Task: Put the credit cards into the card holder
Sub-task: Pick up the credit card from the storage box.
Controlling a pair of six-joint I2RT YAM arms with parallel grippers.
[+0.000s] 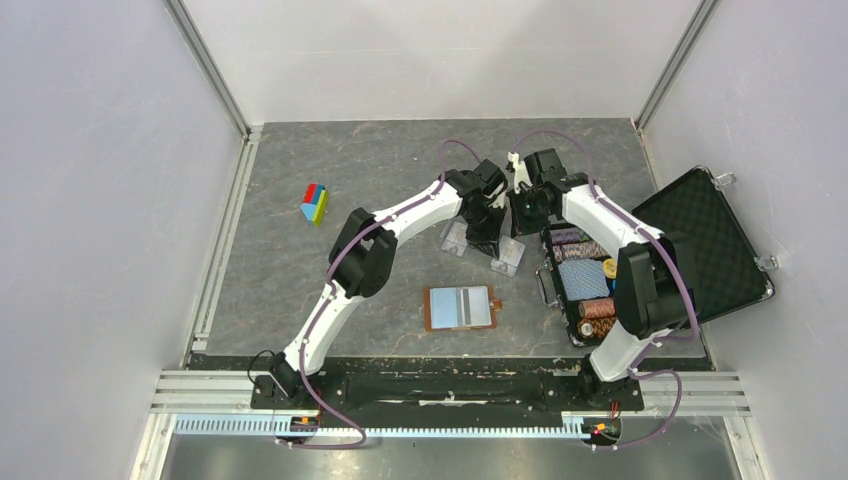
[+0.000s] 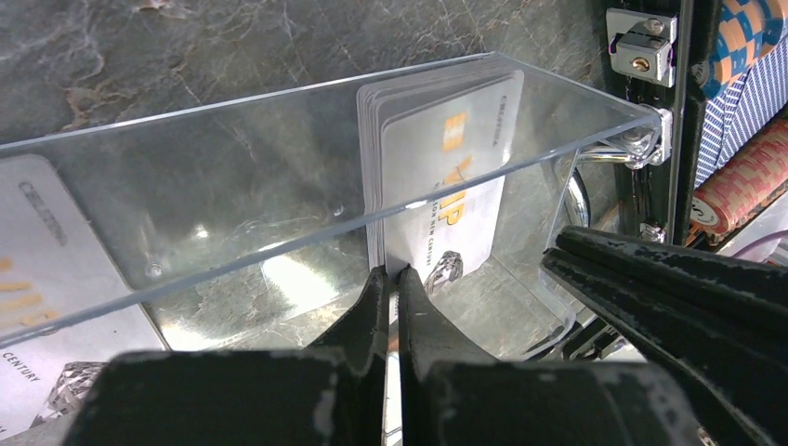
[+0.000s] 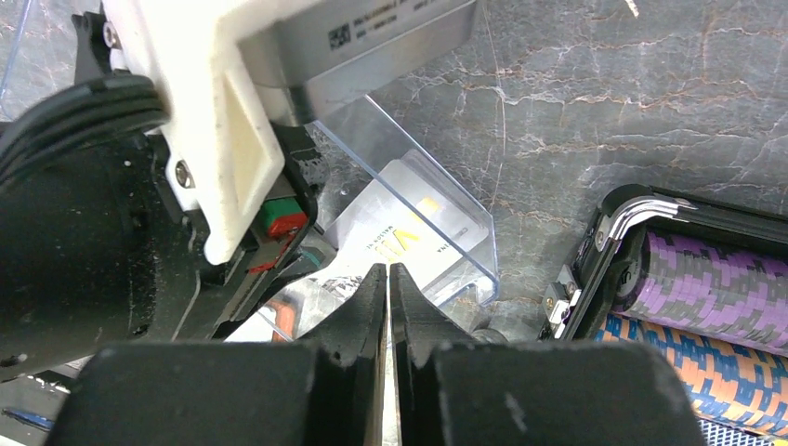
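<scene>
Cards first: the credit cards (image 2: 446, 186) stand packed on edge in a clear tray (image 2: 232, 102) at the far middle of the desk (image 1: 300, 290), and my left fingers (image 2: 372, 311) sit right at the stack's near lower corner, touching it; the stack lies straight ahead of the tips and the tray runs across from left to right in the left wrist view, so I judge any lift must go up to clear the tray wall; the left fingers are pressed together, and I cannot tell whether one card's edge is nipped between them or they merely butt against the stack; my right fingers (image 3: 367, 311) are together too, on nothing, just beside the tray's end nearest the black case (image 1: 700, 240); the card holder (image 1: 462, 307) lies open and flat nearer the arm bases, well apart from both sets of fingers, roughly between the arms; the left arm is on the cards, so I take it as the carrier; a loose card (image 2: 37, 279) lies flat at the left edge of the left wrist view, cut off by the frame; glare hides the stack's count; from above both wrists cover the tray's middle; a pale rectangle shows on the holder, card or lining I cannot say
</scene>
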